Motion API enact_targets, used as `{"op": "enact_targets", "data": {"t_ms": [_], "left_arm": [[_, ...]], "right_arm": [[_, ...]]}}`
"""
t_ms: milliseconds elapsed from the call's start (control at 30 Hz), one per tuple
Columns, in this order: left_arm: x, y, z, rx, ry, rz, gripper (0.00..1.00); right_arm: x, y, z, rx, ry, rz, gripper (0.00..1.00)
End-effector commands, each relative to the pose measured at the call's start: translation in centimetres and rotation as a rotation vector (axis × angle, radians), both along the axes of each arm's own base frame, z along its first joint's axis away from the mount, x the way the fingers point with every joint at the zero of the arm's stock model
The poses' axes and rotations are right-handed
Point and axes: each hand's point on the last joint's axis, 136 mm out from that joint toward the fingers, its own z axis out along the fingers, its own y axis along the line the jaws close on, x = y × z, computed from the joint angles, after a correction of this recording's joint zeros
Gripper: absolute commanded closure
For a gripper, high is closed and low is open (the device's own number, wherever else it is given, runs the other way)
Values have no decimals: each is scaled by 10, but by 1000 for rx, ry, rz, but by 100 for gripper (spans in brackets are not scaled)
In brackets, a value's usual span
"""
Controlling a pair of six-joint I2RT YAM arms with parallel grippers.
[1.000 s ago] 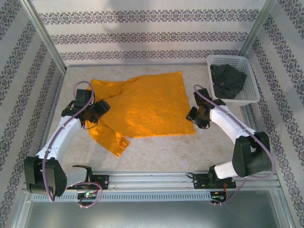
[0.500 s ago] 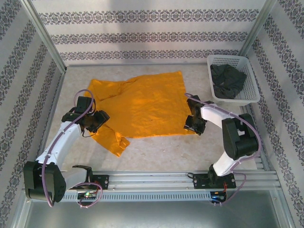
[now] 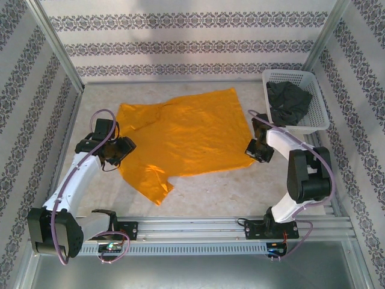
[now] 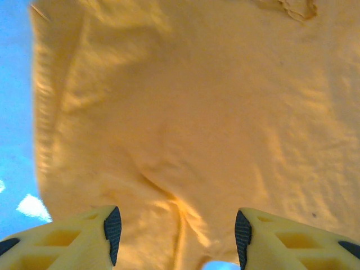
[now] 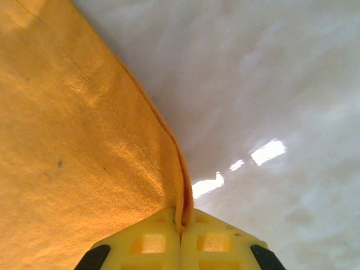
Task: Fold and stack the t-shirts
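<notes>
left: the left gripper (image 3: 123, 147) hovers well above the sleeve-side edge of the orange-yellow t-shirt (image 3: 180, 135). in its wrist view the two fingers (image 4: 84, 239) stand spread, with rumpled cloth under them and a small ridge rising in the gap. nothing is clamped. my reading: it is lined up to bite that side so the shirt can be held from both ends.

middle: the shirt lies mostly flat on the table (image 3: 204, 192), with one sleeve trailing toward the near rail. the body is creased and not yet folded.

right: the right gripper (image 3: 257, 150) is at the shirt's right hem corner. its fingers (image 5: 152, 242) are pressed together with the stitched hem edge pinched between them. cloth runs off to one side, bare table to the other. likely purpose: an anchor for pulling flat or carrying a fold over.

far right: the charcoal grey t-shirt (image 3: 289, 99) is bunched inside the white lattice basket (image 3: 319, 123), apart from the orange one.

judgement: the task is early, with no fold made and nothing stacked. risk: the thin hem pinch could slip if pulled before the left side closes.
</notes>
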Motion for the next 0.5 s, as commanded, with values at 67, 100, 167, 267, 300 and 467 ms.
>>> {"op": "enact_targets", "data": {"t_ms": [67, 100, 167, 267, 300, 467], "left_arm": [[-37, 19, -35, 75, 200, 27, 46], [-41, 19, -40, 75, 220, 31, 46], [-48, 18, -53, 61, 264, 39, 46], [-50, 8, -71, -2, 288, 50, 45], [-51, 5, -77, -23, 297, 57, 45], [-54, -1, -100, -35, 382, 69, 45]], "right_arm": [[11, -10, 12, -14, -7, 34, 100], [13, -8, 12, -4, -8, 34, 100], [15, -4, 12, 4, -12, 36, 100], [17, 3, 12, 10, -14, 49, 100], [17, 4, 12, 10, -13, 52, 100], [17, 8, 8, 15, -6, 50, 100]]}}
